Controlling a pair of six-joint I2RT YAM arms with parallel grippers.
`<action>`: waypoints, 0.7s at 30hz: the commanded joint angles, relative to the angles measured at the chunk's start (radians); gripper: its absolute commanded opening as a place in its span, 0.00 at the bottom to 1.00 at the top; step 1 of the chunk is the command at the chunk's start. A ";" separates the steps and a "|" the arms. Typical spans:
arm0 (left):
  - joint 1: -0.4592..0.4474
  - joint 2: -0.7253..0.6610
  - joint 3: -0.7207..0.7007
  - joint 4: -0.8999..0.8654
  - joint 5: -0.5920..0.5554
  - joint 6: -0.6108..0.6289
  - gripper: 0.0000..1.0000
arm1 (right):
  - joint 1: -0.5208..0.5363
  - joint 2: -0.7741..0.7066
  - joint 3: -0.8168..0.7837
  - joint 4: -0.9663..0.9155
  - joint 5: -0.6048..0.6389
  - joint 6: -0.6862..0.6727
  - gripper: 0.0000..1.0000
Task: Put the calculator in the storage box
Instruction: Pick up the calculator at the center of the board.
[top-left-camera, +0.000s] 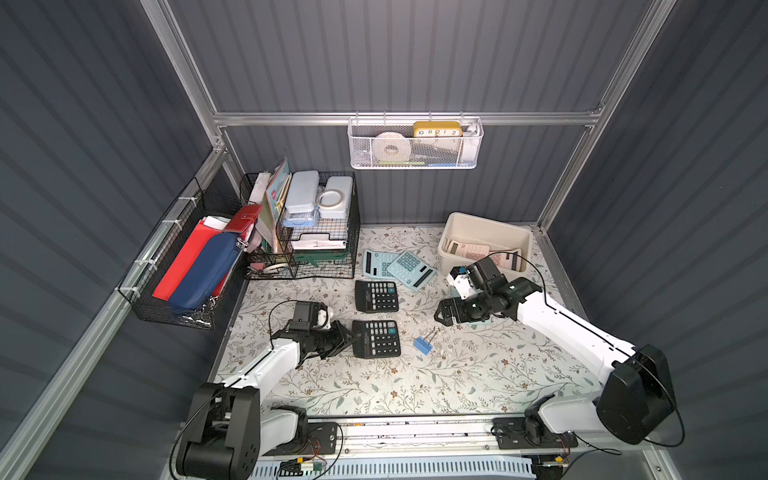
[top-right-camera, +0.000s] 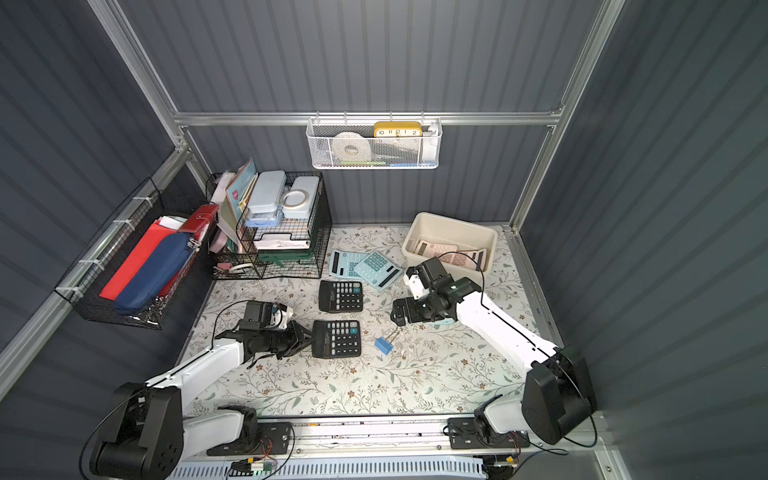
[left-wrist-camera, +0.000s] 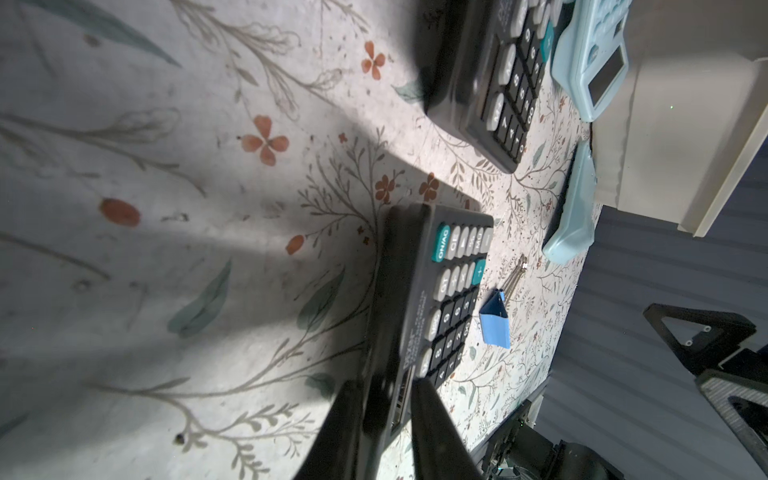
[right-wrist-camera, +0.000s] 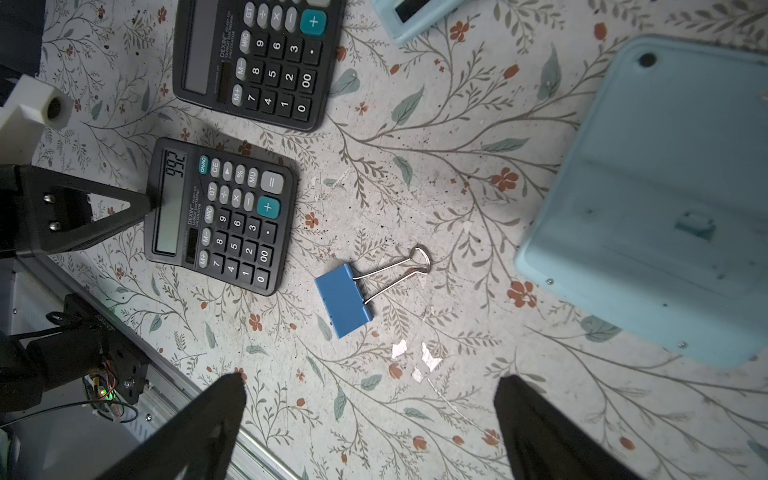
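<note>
A black calculator (top-left-camera: 377, 338) (top-right-camera: 337, 338) lies near the table's middle, display end toward my left arm. My left gripper (top-left-camera: 353, 336) (left-wrist-camera: 386, 388) is closing on that display edge, one finger above it and one below. The right wrist view shows the same calculator (right-wrist-camera: 224, 216) with a finger on its display. The cream storage box (top-left-camera: 486, 220) (top-right-camera: 453, 220) stands at the back right and holds pink calculators (top-left-camera: 469, 249). My right gripper (top-left-camera: 442, 313) (right-wrist-camera: 372, 380) hangs open over bare table, beside a face-down light blue calculator (right-wrist-camera: 665, 199).
A second black calculator (top-left-camera: 376, 296) and two overlapping light blue ones (top-left-camera: 411, 270) lie behind the first one. A blue binder clip (top-left-camera: 423, 345) sits just right of it. Black wire baskets (top-left-camera: 307, 232) fill the back left. A white mesh basket (top-left-camera: 415, 145) hangs on the rear rail.
</note>
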 joint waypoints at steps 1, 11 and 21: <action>0.004 0.026 -0.008 0.016 0.037 0.032 0.25 | 0.003 -0.016 -0.007 0.013 0.016 0.004 0.99; 0.003 0.096 -0.029 0.109 0.068 0.017 0.13 | 0.005 -0.023 -0.011 0.015 0.067 0.013 0.99; 0.002 0.028 0.067 -0.040 0.021 0.063 0.00 | 0.002 -0.054 -0.021 0.002 0.153 0.034 0.99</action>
